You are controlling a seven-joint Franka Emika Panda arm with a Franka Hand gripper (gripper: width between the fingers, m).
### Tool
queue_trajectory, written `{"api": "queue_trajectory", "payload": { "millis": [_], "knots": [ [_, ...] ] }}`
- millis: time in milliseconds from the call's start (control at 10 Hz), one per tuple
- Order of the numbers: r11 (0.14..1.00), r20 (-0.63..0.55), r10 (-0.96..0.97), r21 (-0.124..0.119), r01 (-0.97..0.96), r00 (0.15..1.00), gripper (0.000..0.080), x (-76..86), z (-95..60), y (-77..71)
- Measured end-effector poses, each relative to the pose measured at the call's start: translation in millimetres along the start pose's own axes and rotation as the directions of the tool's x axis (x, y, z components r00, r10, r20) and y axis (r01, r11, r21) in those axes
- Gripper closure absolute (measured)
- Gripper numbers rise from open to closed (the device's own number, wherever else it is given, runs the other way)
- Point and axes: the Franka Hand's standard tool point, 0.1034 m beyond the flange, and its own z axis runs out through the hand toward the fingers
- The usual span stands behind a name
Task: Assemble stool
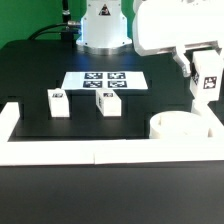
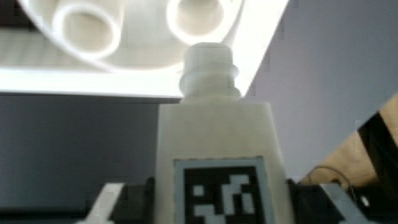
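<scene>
White plastic leg [image 1: 208,82] hung gripped in our jaws above the seat [image 1: 181,126] at the exterior view's right; we judged a tilted peg [image 2: 210,65] could miss its socket [image 2: 89,30] and jam.

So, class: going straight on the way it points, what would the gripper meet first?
The gripper holds a leg block, which would likely reach the round seat first, near its sockets; depth unclear.
</scene>
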Motion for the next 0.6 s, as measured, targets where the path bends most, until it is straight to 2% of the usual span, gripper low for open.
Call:
{"api": "queue_trajectory", "payload": {
  "millis": [400, 500, 600],
  "knots": [
    [1.0, -0.015, -0.014, -0.004, 0.014, 1.0, 0.0463, -4.0, 1.5, 1.3],
    [1.0, 0.006, -0.027, -0.006, 0.027, 1.0, 0.0463, -19.2, 7.4, 3.4],
    [1.0, 0.018, -0.027, -0.009, 0.027, 0.999, 0.0463, -24.4, 10.3, 8.0]
  ]
}}
